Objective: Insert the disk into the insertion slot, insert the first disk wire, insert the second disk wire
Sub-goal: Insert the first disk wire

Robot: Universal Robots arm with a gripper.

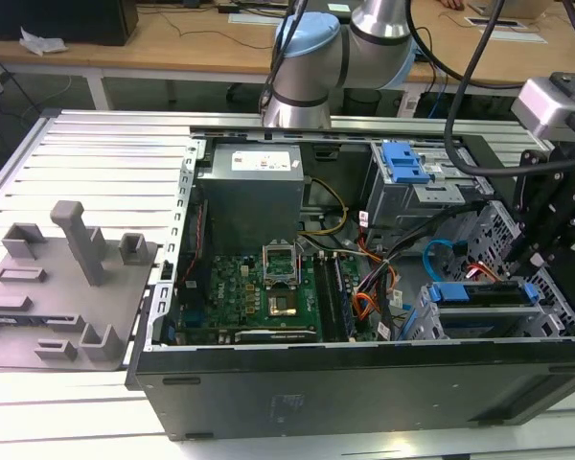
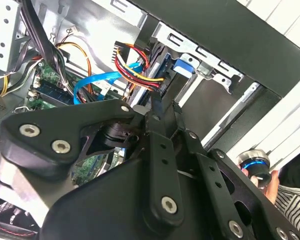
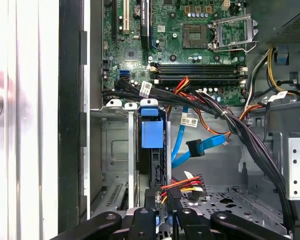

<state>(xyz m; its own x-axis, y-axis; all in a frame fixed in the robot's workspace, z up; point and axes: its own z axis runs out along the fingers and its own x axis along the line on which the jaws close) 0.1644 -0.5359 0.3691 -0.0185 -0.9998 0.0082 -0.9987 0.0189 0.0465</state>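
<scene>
The disk (image 3: pixel 152 134) sits on edge in the insertion slot (image 3: pixel 115 150), its long edge running straight toward the gripper (image 3: pixel 160 205), whose narrow jaws seemingly pinch the first disk wire (image 3: pixel 182 186).

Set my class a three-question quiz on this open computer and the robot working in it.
1. True or false: the disk sits in the slot.
2. The looping data cable is: A orange, B light blue, C green.
3. On which side of the exterior view is the end effector?
Key: 1 true; 2 B; 3 the right.
</scene>
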